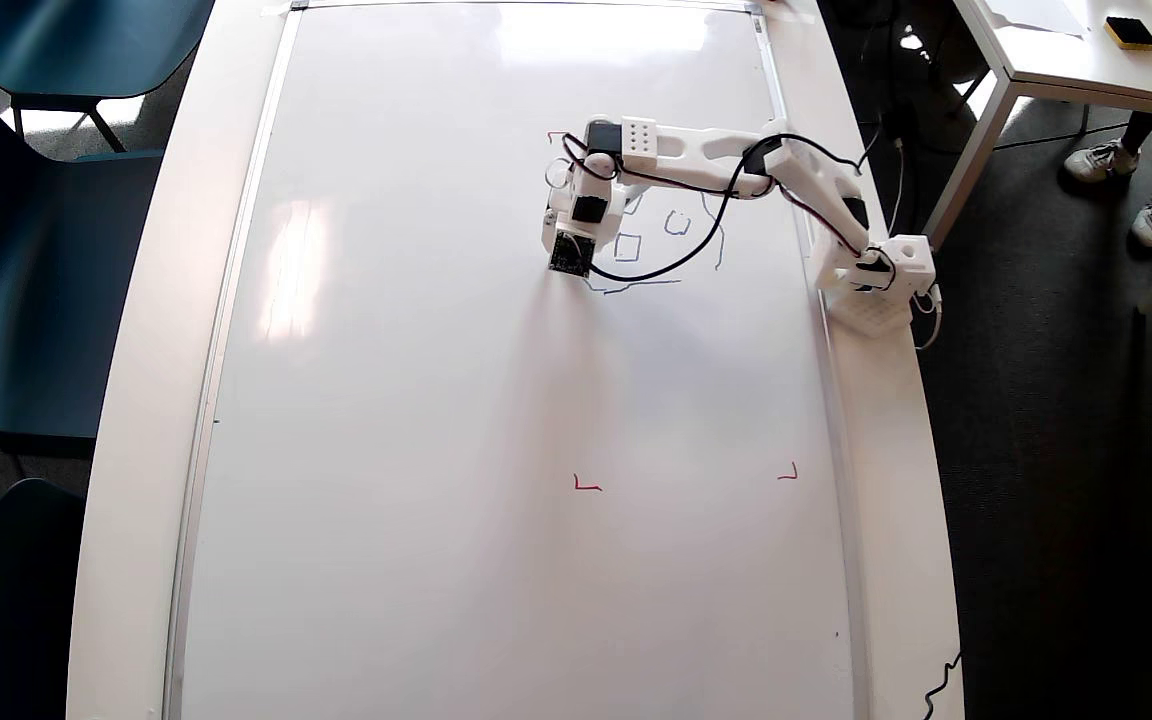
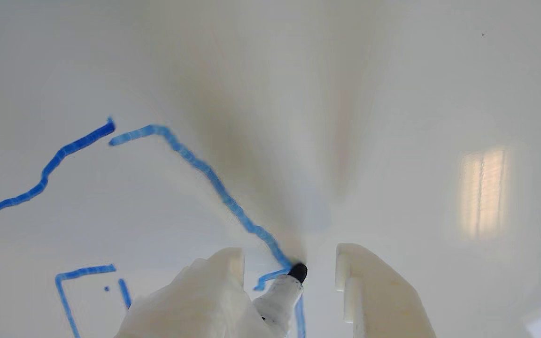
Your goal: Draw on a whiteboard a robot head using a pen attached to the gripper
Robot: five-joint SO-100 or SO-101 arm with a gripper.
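Whiteboard (image 1: pixel 436 400) is filling the overhead view, the robot head (image 1: pixel 671 250) lying half-hidden beneath the arm near its right frame. Wrist view alone is showing the gripper (image 2: pixel 289 263) spread apart, the pen (image 2: pixel 282 293) tip touching a blue line between the fingers.

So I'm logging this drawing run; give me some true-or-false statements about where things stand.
1. The pen tip touches the whiteboard. True.
2. The robot head lines are red. False: they are blue.
3. The tool fingers are pressed together. False: a gap shows between them, with the pen beside one finger.
4. Red corner marks lie on the board below the drawing in the overhead view. True.
5. The outline is closed. False: the wrist view shows a gap.
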